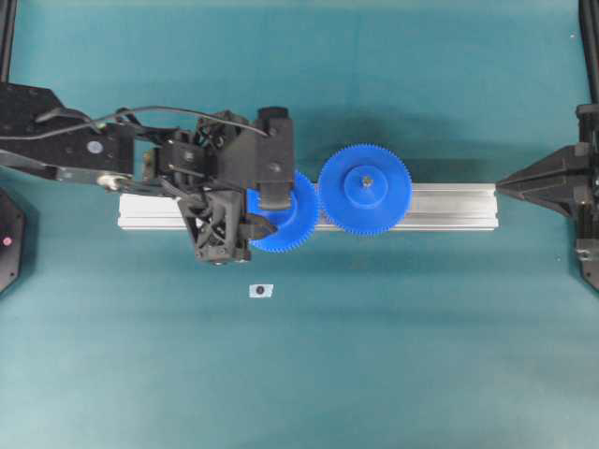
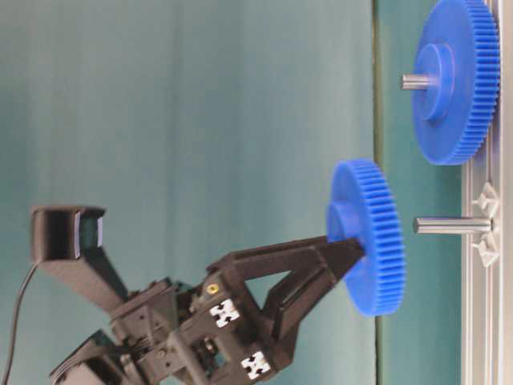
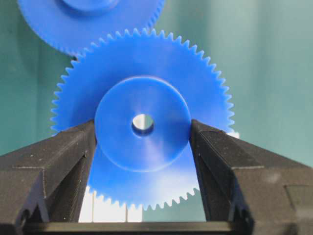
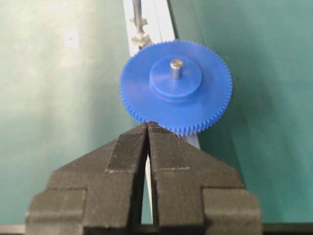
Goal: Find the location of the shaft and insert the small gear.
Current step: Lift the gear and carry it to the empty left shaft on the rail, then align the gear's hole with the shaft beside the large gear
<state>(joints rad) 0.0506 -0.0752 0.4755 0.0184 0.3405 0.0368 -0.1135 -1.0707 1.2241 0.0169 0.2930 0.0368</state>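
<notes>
Small gear [image 3: 142,147]: clamped by its hub in left gripper [image 3: 142,129], held above the rail [image 1: 449,208] just clear of the shaft [image 2: 450,225], unseated; insertion pending; large gear [image 1: 365,189] already mounted; right gripper [image 4: 147,128] clenched, idle.

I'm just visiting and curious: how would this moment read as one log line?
left gripper: shut on small blue plastic gear | bare grey metal shaft: gear not on yet | right gripper: shut, empty

Overhead looks straight down on tabletop [image 1: 421,355]; side view low, rotated; wrist cams close behind jaws; all share larger gear [image 1: 365,189].
</notes>
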